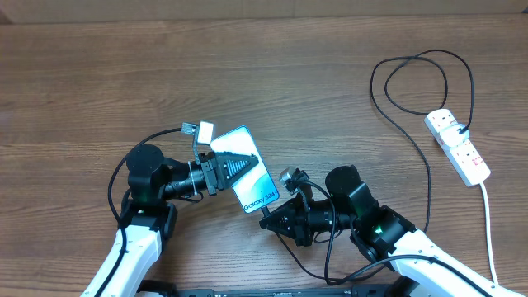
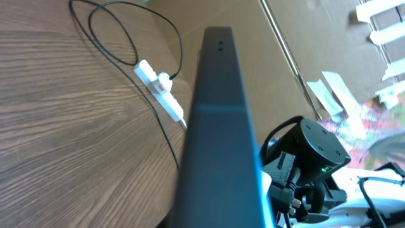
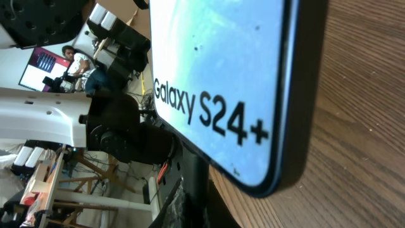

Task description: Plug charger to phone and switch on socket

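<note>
My left gripper point(image 1: 238, 167) is shut on the phone point(image 1: 260, 186) and holds it tilted above the table, its blue "Galaxy S24+" screen facing up. In the left wrist view the phone point(image 2: 218, 139) shows edge-on. My right gripper point(image 1: 271, 219) sits right at the phone's lower end and looks shut on the charger's small connector tip. In the right wrist view the phone point(image 3: 215, 69) fills the frame above one dark finger point(image 3: 202, 196), and the tip is hidden. The black charger cable point(image 1: 429, 177) loops from the white socket point(image 1: 459, 147) at the far right.
The socket's thick white cord point(image 1: 492, 239) runs toward the front right edge. The socket point(image 2: 159, 88) and cable loop point(image 2: 126, 50) also show in the left wrist view. The right arm point(image 2: 310, 158) is close beside the phone. Brown wooden table point(image 1: 165, 74).
</note>
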{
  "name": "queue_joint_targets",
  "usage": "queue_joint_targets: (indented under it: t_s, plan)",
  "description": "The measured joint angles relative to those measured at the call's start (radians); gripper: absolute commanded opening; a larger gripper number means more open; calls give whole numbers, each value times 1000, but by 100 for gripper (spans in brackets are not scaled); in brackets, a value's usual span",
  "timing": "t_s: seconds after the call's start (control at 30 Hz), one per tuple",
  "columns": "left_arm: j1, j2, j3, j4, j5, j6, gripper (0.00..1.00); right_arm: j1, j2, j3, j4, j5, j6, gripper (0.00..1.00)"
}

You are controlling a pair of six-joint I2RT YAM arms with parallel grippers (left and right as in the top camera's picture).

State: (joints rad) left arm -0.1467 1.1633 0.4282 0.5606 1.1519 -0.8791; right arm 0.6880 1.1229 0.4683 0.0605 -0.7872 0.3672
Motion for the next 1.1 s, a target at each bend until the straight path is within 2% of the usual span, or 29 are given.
queue_joint_targets:
  t_s: [0.57,0.87,1.07,1.1]
  plan:
    - [-35,0,6,0,1,36,4,2,0,0,-9,-15,0,5]
    - [-56,0,-4,-48,-1,90,4,0,-4,8,-26,-32,11,29]
    - [-68,0,-11,-224,-110,120,4,0,-4,8,-80,-32,20,50]
    - [-71,0,-11,-270,-142,120,4,-1,-4,9,-88,-29,19,57]
